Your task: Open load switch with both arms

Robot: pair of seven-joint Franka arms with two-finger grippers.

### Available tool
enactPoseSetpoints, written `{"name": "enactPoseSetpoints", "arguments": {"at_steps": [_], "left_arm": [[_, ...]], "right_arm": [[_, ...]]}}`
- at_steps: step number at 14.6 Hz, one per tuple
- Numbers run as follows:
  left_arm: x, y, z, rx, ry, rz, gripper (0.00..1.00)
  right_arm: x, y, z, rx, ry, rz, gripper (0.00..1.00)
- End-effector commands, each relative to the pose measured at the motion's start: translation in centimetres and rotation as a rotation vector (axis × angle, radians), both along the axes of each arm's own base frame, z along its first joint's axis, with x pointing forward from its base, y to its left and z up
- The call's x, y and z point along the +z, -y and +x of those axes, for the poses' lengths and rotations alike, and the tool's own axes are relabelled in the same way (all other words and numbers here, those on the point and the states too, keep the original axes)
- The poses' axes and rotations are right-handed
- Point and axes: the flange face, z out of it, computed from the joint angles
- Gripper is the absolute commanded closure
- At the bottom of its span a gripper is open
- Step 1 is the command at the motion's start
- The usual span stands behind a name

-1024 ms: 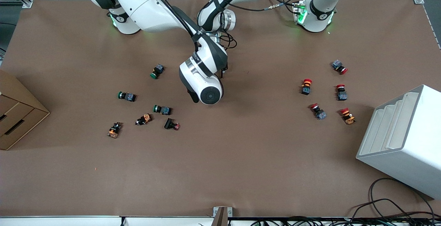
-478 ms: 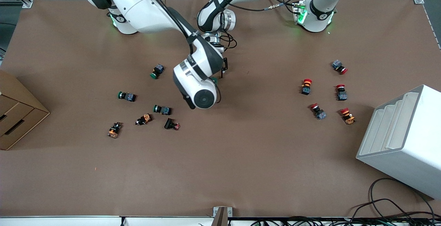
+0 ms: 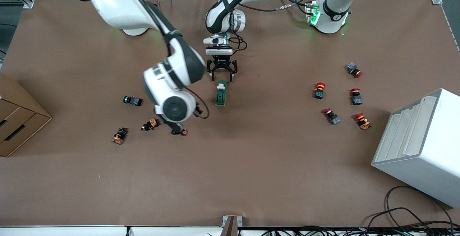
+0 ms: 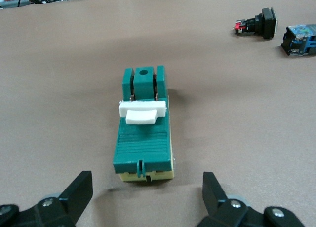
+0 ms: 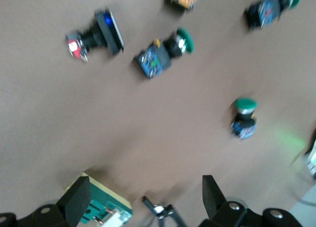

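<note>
The load switch [image 3: 221,94] lies flat mid-table, a dark-green block on a cream base with a white lever [image 4: 143,111] across its top. My left gripper [image 3: 222,75] is low at the switch's end that faces the arm bases, fingers open. In the left wrist view the switch [image 4: 143,138] sits just ahead of the open left gripper [image 4: 146,180], not between the fingers. My right gripper [image 5: 145,190] is open and holds nothing. It hangs over the push buttons toward the right arm's end, hidden under its wrist [image 3: 174,107] in the front view. The switch's corner [image 5: 101,207] shows beside one finger.
Green-capped push buttons [image 3: 131,100] and orange ones [image 3: 150,124] lie scattered toward the right arm's end, with a black one [image 3: 179,131]. Several red-capped buttons [image 3: 319,90] lie toward the left arm's end. A cardboard box [image 3: 18,121] and a white rack [image 3: 420,146] stand at the table's ends.
The right arm has swung away from over the load switch toward its own end of the table, uncovering the switch and the left gripper. The left arm has held still.
</note>
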Motion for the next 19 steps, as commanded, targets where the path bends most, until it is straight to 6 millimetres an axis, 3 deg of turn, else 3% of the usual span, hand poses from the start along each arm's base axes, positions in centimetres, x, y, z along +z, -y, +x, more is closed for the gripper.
{"name": "enactPoseSetpoints", "arguments": {"at_steps": [1,7,9,12,14,17,19], "left_arm": [[2.1,0.6,0.5,0.011,-0.004,0.027,0.02],[8.7,3.0,2.7,0.068,-0.086,0.067,0.02],[12.2,3.8,3.7,0.093,-0.126,0.064,0.01],[18.8,4.0,7.2,0.133,-0.193,0.039,0.01],[24.0,3.7,9.7,0.162,-0.288,0.01,0.01],[30.1,1.4,14.1,0.158,-0.358,0.006,0.0],[31.9,1.1,15.2,0.166,-0.411,0.008,0.0]], "right_arm": [[4.9,7.0,1.6,0.144,0.005,0.082,0.0],[14.4,21.5,3.3,0.528,0.058,0.213,0.0],[16.6,26.0,3.2,0.604,0.062,0.218,0.0],[18.2,32.6,3.1,0.631,0.083,0.256,0.0],[19.2,35.6,3.1,0.602,0.104,0.238,0.0],[20.8,38.2,3.4,0.636,0.131,0.231,0.0],[22.7,40.2,3.5,0.648,0.174,0.227,0.0]]}}
